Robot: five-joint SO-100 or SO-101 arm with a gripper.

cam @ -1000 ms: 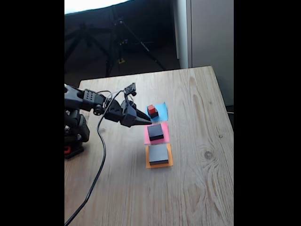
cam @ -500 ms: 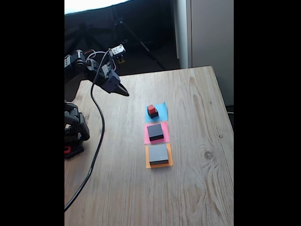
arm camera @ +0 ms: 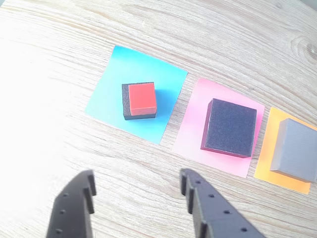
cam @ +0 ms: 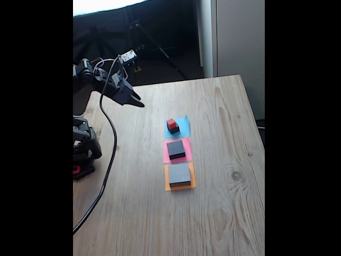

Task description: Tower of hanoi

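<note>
Tiny red cube [arm camera: 142,96] sits atop a small black cube [arm camera: 127,101]; gripper [arm camera: 137,179] wide open, holding nothing.

tiniest cube [arm camera: 143,97] atop small cube [arm camera: 127,102] — left | medium block [arm camera: 230,127] — middle | large block [arm camera: 297,148] — right

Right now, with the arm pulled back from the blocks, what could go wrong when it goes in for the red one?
The red cube sits on the small black cube on the blue paper; a low grasp by the open gripper could lift both.

The medium black block on the pink paper is close by, so a wide approach might nudge it.

The cable hangs loosely beside the arm and could snag.
</note>
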